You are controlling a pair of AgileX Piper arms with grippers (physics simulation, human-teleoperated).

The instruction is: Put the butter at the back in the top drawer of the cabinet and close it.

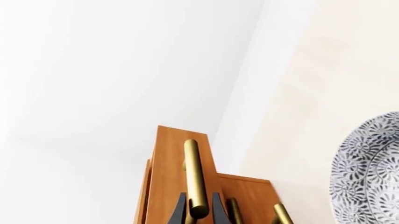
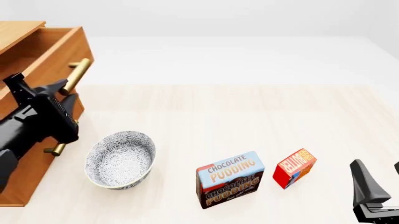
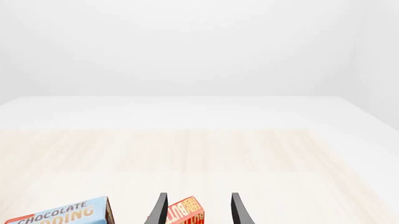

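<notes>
The cabinet (image 2: 22, 156) stands at the table's left with its top drawer (image 2: 59, 51) pulled out. My left gripper (image 2: 62, 93) is shut around that drawer's brass handle (image 2: 76, 74). In the left wrist view the handle (image 1: 194, 172) runs between the two fingers (image 1: 181, 211). The butter (image 2: 294, 167), a small red and orange box, stands on the table at the front right. My right gripper (image 2: 379, 179) is open and empty, just right of the butter and nearer the front edge. In the right wrist view the butter (image 3: 187, 212) shows between the fingers, further out.
A blue and brown Chocolate Pudding box (image 2: 231, 179) stands just left of the butter. A patterned grey bowl (image 2: 119, 159) sits in front of the cabinet, below the open drawer. Two lower brass handles (image 1: 234, 212) show under the held one.
</notes>
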